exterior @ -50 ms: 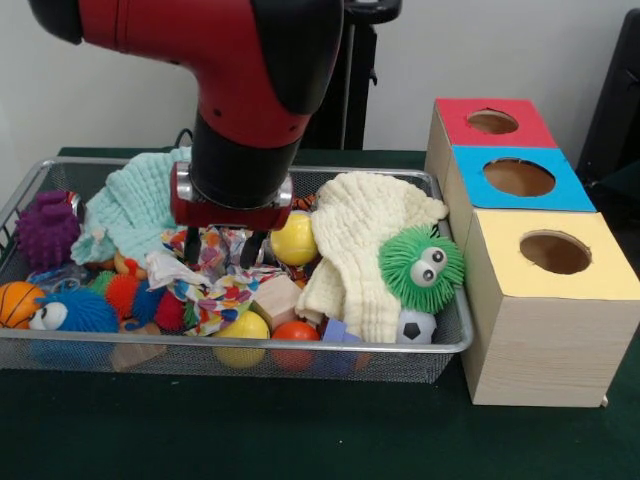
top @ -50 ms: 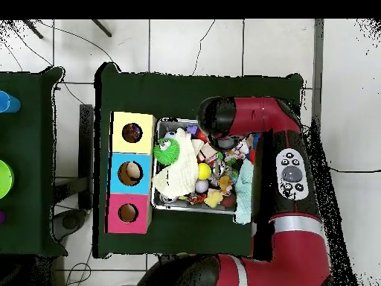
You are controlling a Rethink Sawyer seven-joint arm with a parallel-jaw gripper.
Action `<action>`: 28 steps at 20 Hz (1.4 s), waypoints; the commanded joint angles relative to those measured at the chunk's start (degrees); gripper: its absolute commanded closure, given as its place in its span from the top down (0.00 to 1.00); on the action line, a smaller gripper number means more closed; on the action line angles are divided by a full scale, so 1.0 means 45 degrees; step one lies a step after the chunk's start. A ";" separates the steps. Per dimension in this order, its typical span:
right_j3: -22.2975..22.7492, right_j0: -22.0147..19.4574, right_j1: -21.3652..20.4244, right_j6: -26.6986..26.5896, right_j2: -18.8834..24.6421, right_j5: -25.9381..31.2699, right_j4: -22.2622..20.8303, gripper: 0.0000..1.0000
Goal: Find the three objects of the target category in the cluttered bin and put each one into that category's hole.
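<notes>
Red and black Sawyer arm [exterior @ -50 ms: 230,60] drops in from the top of the front view, wrist pointing straight down. Black wrist cylinder ends in a red flange with a silver band. Gripper [exterior @ -50 ms: 226,247] hangs below it over the left-middle of the bin, two thin dark fingers [exterior @ -50 ms: 192,246] spread apart, vertical, tips down at clutter level, polka-dot cloth visible between them. Overhead view: arm [top @ -50 ms: 257,119] comes up from the base at the bottom edge, forearm with grey button pad along the right side, elbow bent left over the bin; gripper hidden under the wrist there.
</notes>
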 commanded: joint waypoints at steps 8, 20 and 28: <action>-0.0401 -0.0250 0.0904 -0.1345 0.0652 -0.0758 -0.0703 1.00; 0.0239 -0.0692 0.1215 -0.1777 0.1081 -0.0825 -0.0298 1.00; 0.0350 -0.1186 0.1969 -0.2023 0.1429 -0.1505 -0.0304 1.00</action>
